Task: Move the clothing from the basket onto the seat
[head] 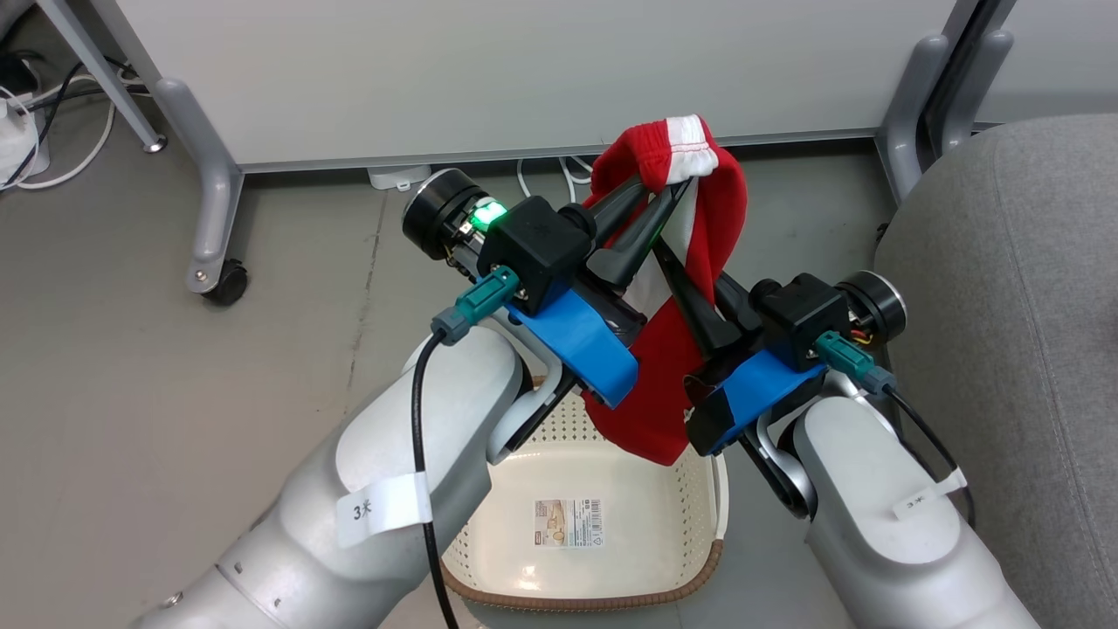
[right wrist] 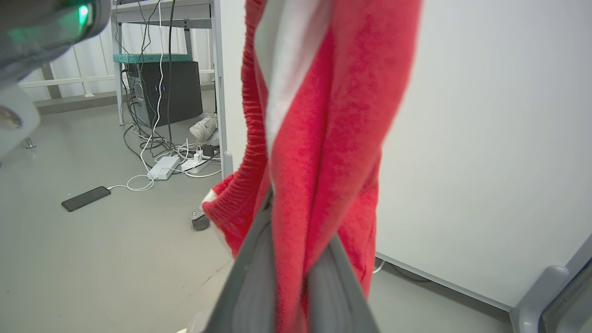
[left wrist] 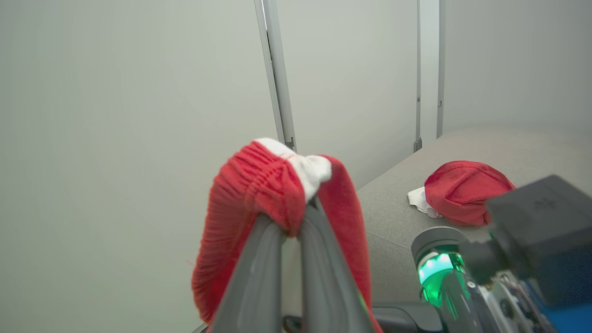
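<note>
A red garment with a white stripe and an elastic waistband, the shorts (head: 668, 376), hangs above the cream perforated basket (head: 611, 601). My left gripper (head: 677, 188) is shut on the waistband (left wrist: 273, 185) at the top. From the right, my right gripper (head: 677, 279) is shut on the fabric (right wrist: 323, 138) lower down, its fingers crossing under the left ones. The basket's inside shows just a label. The grey sofa (head: 1004, 349) stands to the right. A second red garment with white trim (left wrist: 462, 192) lies bunched on the sofa's seat (left wrist: 393, 217).
A white partition panel (head: 524, 70) on grey caster legs (head: 214, 227) stands just behind the basket. Cables, a power strip (right wrist: 162, 167), a phone (right wrist: 85, 198), shoes (right wrist: 206, 127) and a dark computer case lie on the floor beyond it.
</note>
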